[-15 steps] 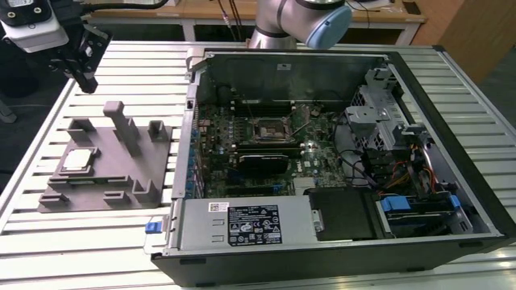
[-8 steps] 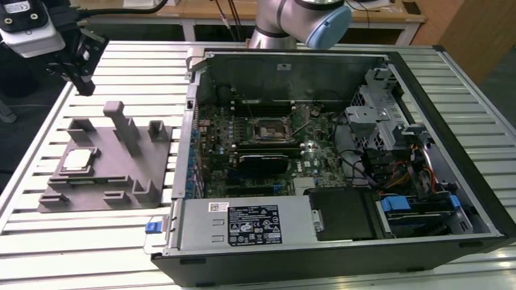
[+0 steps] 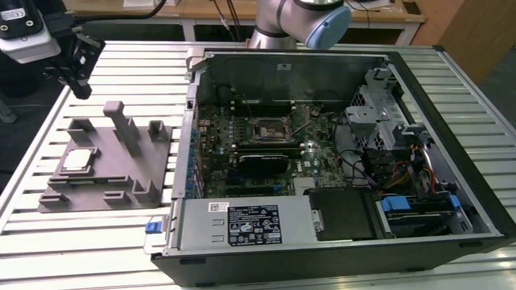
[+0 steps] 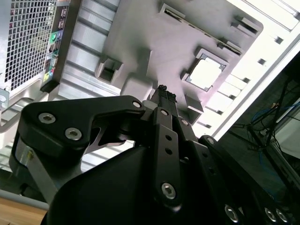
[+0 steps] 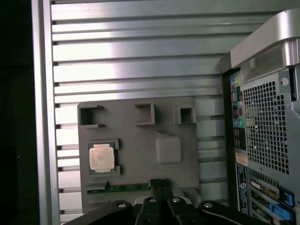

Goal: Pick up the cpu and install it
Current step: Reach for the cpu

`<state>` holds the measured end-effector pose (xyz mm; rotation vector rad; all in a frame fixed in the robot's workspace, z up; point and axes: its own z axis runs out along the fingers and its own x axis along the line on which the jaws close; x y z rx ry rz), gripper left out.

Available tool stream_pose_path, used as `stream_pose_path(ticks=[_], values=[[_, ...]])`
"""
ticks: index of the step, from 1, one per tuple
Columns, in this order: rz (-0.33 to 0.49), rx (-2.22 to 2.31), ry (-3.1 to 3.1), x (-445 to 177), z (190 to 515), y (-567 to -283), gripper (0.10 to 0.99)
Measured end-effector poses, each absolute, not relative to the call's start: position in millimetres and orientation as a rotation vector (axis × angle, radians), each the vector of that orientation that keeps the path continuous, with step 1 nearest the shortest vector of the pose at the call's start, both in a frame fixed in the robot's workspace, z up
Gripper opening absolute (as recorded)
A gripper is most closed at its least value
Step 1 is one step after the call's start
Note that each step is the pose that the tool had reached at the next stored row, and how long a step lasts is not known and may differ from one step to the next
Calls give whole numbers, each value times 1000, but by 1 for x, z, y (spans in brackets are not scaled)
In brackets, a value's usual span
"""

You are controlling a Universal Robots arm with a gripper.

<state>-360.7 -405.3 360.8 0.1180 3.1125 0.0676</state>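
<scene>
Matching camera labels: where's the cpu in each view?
Exterior view: cpu lies in a recess of the grey fixture, at the exterior view's left, on the side away from the PC case.
First wrist view: cpu in the same recess, far side from the case.
Second wrist view: cpu in that recess, away from the case.
Shared landmark: the fixture.

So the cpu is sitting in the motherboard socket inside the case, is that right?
No. The cpu lies in a recess of the grey fixture, outside the case, as the exterior view shows, not in the motherboard socket.
</scene>
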Motion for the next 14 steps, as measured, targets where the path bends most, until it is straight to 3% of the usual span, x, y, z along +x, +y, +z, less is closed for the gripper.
stream_pose_path(ticks=[14], values=[[68, 118, 3113, -373, 346, -405, 106]])
